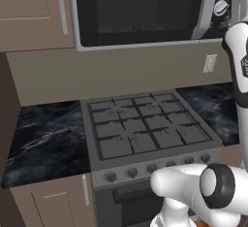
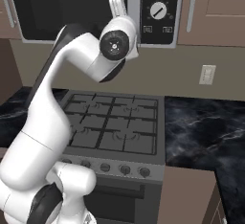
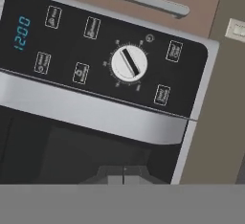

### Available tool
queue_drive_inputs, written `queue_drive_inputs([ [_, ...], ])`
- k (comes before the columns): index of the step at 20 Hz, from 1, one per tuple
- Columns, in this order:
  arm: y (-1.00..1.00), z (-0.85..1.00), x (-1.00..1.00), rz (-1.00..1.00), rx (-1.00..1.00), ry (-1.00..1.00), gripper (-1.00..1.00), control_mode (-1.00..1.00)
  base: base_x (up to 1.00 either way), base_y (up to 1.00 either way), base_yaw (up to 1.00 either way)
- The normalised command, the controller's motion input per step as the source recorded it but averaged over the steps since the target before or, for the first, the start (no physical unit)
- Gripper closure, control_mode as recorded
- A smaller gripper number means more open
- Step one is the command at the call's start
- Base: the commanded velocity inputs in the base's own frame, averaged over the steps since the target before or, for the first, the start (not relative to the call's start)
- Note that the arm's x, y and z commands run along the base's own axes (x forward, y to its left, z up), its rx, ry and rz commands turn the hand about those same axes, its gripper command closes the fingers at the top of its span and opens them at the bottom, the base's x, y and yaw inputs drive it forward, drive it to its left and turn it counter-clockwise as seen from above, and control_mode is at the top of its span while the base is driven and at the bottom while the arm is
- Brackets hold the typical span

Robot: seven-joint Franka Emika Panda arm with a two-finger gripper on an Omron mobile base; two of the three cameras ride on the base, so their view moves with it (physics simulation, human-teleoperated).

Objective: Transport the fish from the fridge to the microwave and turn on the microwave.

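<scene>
Pincer closed, empty, tips touching, raised before microwave door. Control panel with knob just ahead, above tips. Fish unseen; presumably behind closed door.

A grey gas stove with black iron grates stands between two dark marble counters. A white wall outlet sits beside brown wooden cabinets.

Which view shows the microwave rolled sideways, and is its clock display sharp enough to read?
The hand view shows the microwave rolled sideways, its glowing clock soft but seeming to read 12:00; in the right base view its knob's bar sits diagonally; in the left base view its glass door is dark, without glare.
</scene>
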Motion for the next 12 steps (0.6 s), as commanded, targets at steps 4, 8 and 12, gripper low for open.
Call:
queue_drive_inputs([
  [4, -0.11, -0.22, 0.00, 0.00, 0.04, -0.02, 1.00, -1.00, 0.00, 0.00, 0.00],
  [8, -0.03, -0.29, 0.00, -0.01, 0.01, -0.03, 1.00, -1.00, 0.00, 0.00, 0.00],
  [12, -0.11, -0.17, 0.00, 0.00, 0.07, -0.01, 1.00, -1.00, 0.00, 0.00, 0.00],
])
